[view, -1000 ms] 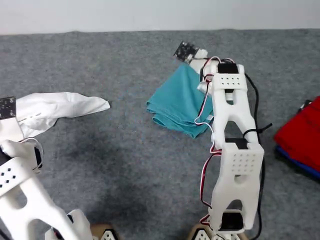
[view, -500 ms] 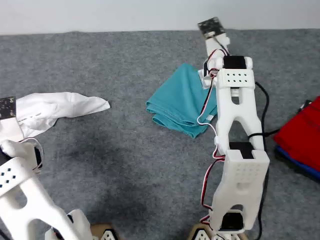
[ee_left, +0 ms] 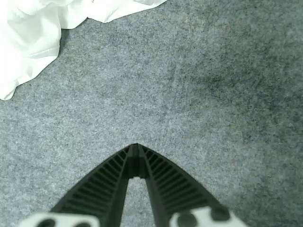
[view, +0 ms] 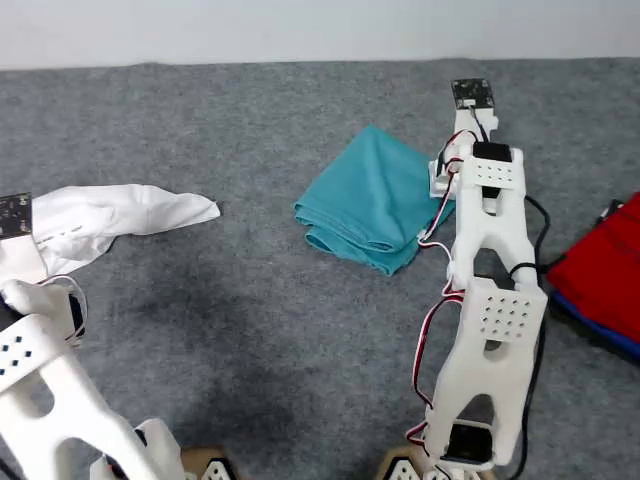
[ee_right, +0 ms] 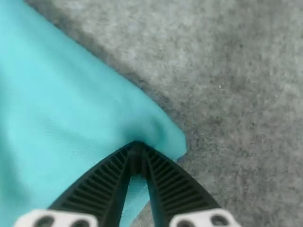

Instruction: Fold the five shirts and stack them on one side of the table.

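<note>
A teal shirt (view: 365,205) lies loosely folded on the grey carpet at mid-table. My right gripper (ee_right: 136,145) is shut, its tips pinching the teal shirt (ee_right: 71,104) at a puckered corner on the side towards the right arm (view: 485,230). A crumpled white shirt (view: 110,220) lies at the left. My left gripper (ee_left: 137,149) is shut and holds nothing, hovering over bare carpet a little way from the white shirt (ee_left: 38,28). The left arm (view: 30,370) stands at the lower left.
At the right edge of the table a red shirt (view: 605,265) rests on a blue one (view: 600,325). Grey carpet (view: 250,330) covers the table, with open room between the white and teal shirts and in front of both.
The right arm has swung to the right and nearer the front, so its gripper now sits at the teal shirt's right corner. More of the shirt shows. The left arm has not moved.
</note>
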`<state>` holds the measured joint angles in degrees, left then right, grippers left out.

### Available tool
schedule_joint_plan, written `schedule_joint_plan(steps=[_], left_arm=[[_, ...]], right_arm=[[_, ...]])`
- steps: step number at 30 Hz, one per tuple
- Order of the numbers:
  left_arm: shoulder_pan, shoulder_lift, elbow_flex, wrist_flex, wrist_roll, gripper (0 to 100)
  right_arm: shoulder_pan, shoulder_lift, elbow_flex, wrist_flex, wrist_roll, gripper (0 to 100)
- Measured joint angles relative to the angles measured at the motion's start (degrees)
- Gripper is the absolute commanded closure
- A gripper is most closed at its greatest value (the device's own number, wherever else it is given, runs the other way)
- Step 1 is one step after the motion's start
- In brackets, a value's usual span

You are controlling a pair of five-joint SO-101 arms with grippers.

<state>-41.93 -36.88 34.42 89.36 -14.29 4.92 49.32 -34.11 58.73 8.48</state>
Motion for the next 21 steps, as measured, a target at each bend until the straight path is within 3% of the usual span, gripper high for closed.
schedule_joint_plan(steps=[10, 21], left_arm=[[0.00, 0.00, 0.00, 0.00, 0.00, 100], [0.00, 0.00, 0.00, 0.00, 0.00, 100]], right_arm=[[-3.16, -9.05, 0.09, 3.43, -2.81, 98.8], [-6.95, -14.07, 0.09, 18.90, -32.44, 95.2]])
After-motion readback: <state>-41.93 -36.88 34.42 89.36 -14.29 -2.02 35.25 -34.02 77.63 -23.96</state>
